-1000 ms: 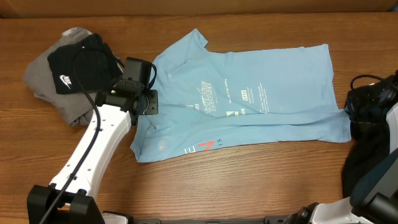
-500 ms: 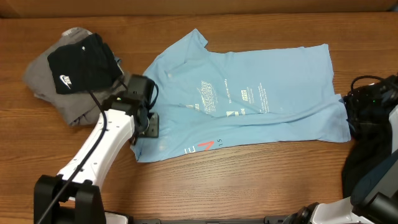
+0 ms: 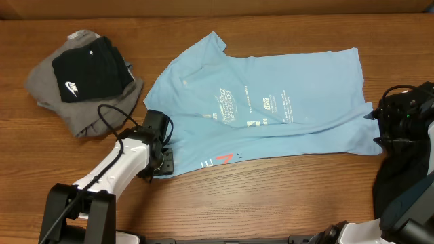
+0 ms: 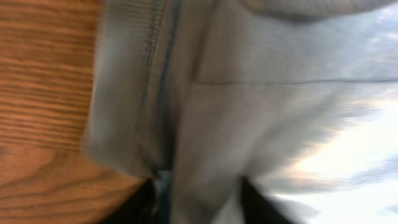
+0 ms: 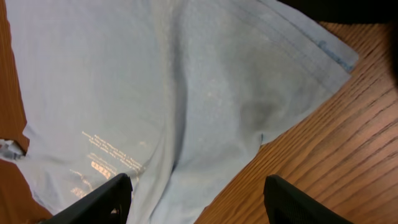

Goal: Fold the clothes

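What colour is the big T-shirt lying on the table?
The T-shirt is light blue with white lettering and a small red mark. The overhead view shows it best.

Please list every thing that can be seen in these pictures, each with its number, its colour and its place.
T-shirt: one, light blue with white lettering, spread across the middle of the table.
grey garment: one, grey, bunched at the far left.
Nike piece: one, black with a white logo, on top of the grey garment.
black cloth: one, black, at the right edge.
table: one, brown wood, under everything.
left arm: one, white, reaching to the T-shirt's near left corner.
left hand: one, black, at that corner; grip unclear.
right hand: one, black, open, over the T-shirt's right end.
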